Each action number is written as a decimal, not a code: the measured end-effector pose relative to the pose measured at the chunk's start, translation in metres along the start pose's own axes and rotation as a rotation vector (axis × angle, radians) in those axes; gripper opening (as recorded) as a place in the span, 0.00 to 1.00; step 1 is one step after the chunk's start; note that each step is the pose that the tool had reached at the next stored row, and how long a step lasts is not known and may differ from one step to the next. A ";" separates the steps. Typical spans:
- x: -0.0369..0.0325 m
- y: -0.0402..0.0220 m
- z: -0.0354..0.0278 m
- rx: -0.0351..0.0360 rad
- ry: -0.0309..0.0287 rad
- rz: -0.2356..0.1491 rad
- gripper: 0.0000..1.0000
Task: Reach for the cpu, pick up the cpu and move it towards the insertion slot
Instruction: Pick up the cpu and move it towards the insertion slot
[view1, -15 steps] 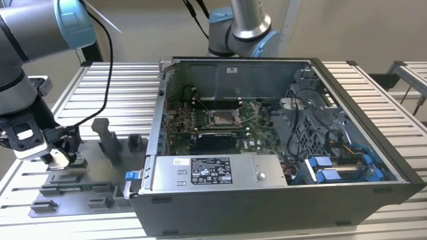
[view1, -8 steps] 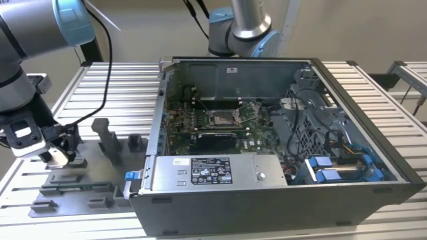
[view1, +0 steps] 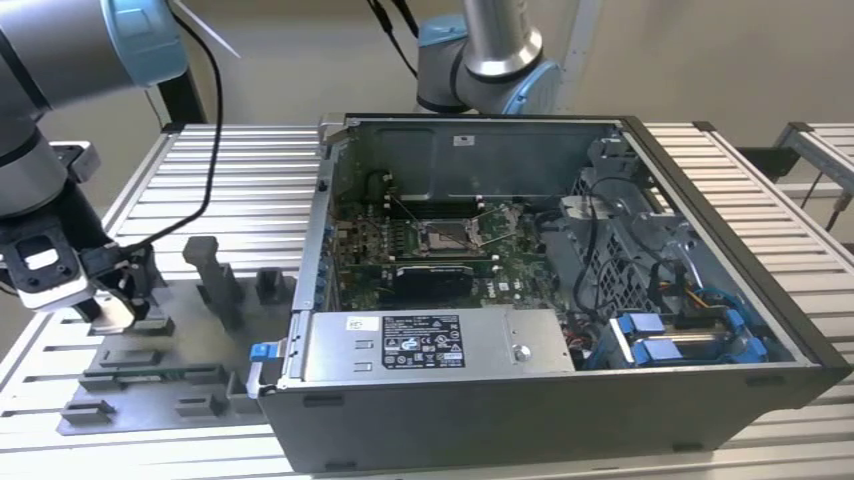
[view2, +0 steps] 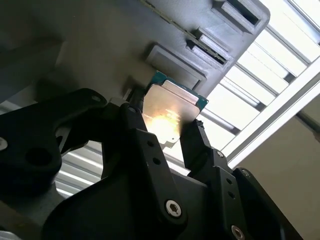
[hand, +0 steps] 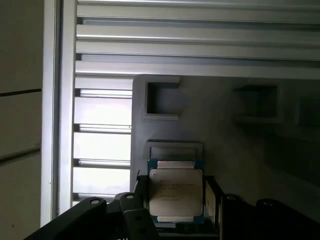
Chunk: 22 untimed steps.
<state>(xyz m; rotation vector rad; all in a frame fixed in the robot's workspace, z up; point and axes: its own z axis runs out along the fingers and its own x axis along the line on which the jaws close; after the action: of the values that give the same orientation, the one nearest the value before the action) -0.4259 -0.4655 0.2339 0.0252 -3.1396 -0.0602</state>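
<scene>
Second wrist view: my claw (view2: 165, 120) grips the cpu (view2: 172, 107), fingers (view2: 197, 145) on opposite edges. The cpu seems just off the fixture (view2: 100, 40). Exterior view: slot (view1: 447, 237) well apart.

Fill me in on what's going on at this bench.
The arm's end effector is closed on the cpu over the grey fixture tray, on the exterior view's left of the open computer case. The insertion slot lies on the green board inside that case, well apart from the cpu.
</scene>
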 end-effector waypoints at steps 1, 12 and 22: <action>0.0000 0.0000 -0.0007 0.0001 0.0000 0.000 0.00; 0.0000 0.0003 -0.0073 0.0000 0.0000 0.000 0.00; 0.0000 0.0005 -0.0120 0.0001 -0.0001 0.001 0.00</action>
<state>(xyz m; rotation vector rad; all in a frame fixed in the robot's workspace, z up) -0.4258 -0.4655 0.2459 0.0238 -3.1398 -0.0601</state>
